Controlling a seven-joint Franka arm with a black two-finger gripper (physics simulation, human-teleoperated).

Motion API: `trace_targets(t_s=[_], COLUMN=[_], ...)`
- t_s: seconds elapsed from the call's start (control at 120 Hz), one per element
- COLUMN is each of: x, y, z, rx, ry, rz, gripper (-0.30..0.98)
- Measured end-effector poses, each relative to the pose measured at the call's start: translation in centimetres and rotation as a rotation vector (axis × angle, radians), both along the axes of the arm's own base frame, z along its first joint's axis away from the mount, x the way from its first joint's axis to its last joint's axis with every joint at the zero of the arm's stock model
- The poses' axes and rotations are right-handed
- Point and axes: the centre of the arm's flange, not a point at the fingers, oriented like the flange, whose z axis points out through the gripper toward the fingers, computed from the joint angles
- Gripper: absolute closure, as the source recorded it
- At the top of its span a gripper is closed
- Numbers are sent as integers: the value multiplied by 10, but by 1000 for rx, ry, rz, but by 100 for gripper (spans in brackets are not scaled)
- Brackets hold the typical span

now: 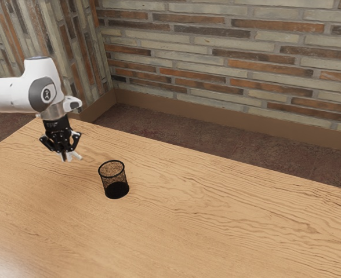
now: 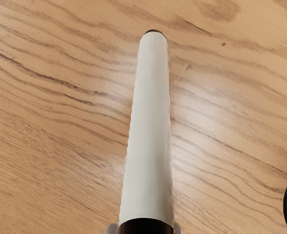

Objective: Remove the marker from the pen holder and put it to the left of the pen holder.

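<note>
Marker held above the table. The jaws (image 1: pixel 65 155) are closed on the marker (image 2: pixel 151 126), airborne between the pen holder (image 1: pixel 115 188) and the table's (image 1: pixel 217 226) far corner at the exterior view's left. Proper placement likely calls for levelling the shaft, lowering until it touches wood, then parting the jaws gently to limit rolling. Long axis: slanted, apparently dipping away from the hand; pale end outward, dark section by the jaws. Which end writes cannot be told.
</note>
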Motion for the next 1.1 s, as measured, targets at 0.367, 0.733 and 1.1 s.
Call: trace_targets(t_s=[0.367, 0.733, 1.1], x=[-1, 11, 31], y=[1, -63, -115], z=[9, 112, 222], rx=[15, 30, 80], ry=[-61, -119, -198], rz=[17, -103, -212], gripper=[14, 2, 0])
